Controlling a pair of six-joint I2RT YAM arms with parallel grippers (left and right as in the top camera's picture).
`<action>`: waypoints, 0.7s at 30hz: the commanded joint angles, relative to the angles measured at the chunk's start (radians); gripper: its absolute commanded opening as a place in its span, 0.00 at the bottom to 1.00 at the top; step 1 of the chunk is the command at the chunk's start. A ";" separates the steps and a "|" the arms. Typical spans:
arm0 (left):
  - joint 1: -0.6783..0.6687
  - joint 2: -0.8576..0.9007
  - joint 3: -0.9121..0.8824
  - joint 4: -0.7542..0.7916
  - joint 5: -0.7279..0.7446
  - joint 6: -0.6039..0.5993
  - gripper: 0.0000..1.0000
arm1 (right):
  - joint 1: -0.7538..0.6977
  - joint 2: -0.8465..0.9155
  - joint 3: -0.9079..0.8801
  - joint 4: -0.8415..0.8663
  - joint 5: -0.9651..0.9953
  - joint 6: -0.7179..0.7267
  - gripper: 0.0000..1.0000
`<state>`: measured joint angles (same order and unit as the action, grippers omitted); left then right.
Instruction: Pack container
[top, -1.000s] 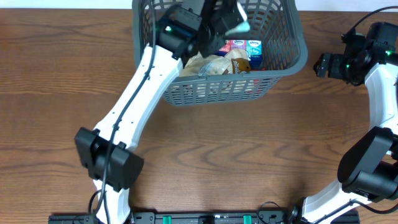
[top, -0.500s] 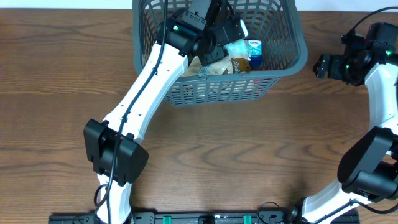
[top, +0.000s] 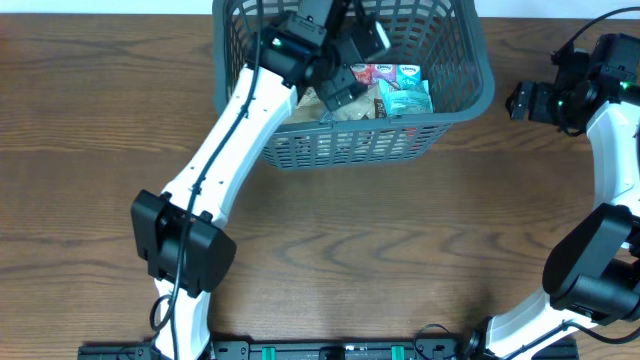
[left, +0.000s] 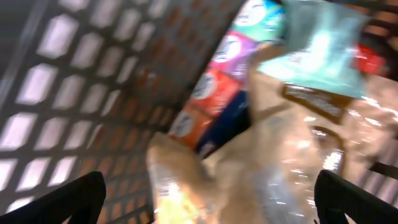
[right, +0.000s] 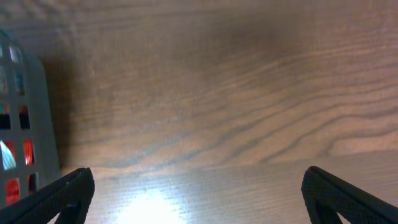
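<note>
Overhead: container (top: 350, 145) sits at 12 o'clock on the wood table (top: 400, 250), its top cut off by the frame edge. Left gripper (top: 350, 62) is inside it, above the contents. A teal packet (top: 406, 100) lies at approx 4 o'clock of the gripper, next to a clear bag (top: 345, 108) w/ a brown label. Small tissue packs (top: 385, 73), red, purple & teal, stand in a row behind. All print is too small to read. Right gripper (top: 520, 100) is at 3 o'clock of the container, just outside its wall, over bare table. Finger state can't be told from here for either arm.

Left wrist: left gripper (left: 208, 199) has its fingers spread wide w/ nothing between them. Below it are the clear bag (left: 267, 168) and the teal packet (left: 320, 53) at 1 o'clock. The tissue packs (left: 217, 68) show white oval logos, blurred & illegible. The container lattice wall (left: 81, 81) fills the 9–11 o'clock side.

Right wrist: right gripper (right: 199, 199) is spread too and empty, above the table (right: 236, 93). A container corner (right: 43, 112) is at 9 o'clock, w/ red showing through the slots. No text visible.
</note>
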<state>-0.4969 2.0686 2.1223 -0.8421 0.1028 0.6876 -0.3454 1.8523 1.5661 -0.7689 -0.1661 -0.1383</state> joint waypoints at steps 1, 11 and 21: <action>0.052 -0.025 0.025 0.035 -0.052 -0.085 0.99 | -0.003 -0.007 -0.002 0.023 -0.010 0.010 0.99; 0.159 -0.126 0.025 0.202 -0.123 -0.107 0.99 | -0.003 -0.035 0.058 0.094 0.011 0.003 0.99; 0.326 -0.323 0.025 0.192 -0.276 -0.298 0.99 | -0.003 -0.193 0.136 0.133 0.141 -0.002 0.99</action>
<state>-0.2230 1.8103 2.1223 -0.6464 -0.0376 0.5159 -0.3454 1.7515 1.6608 -0.6426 -0.0750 -0.1387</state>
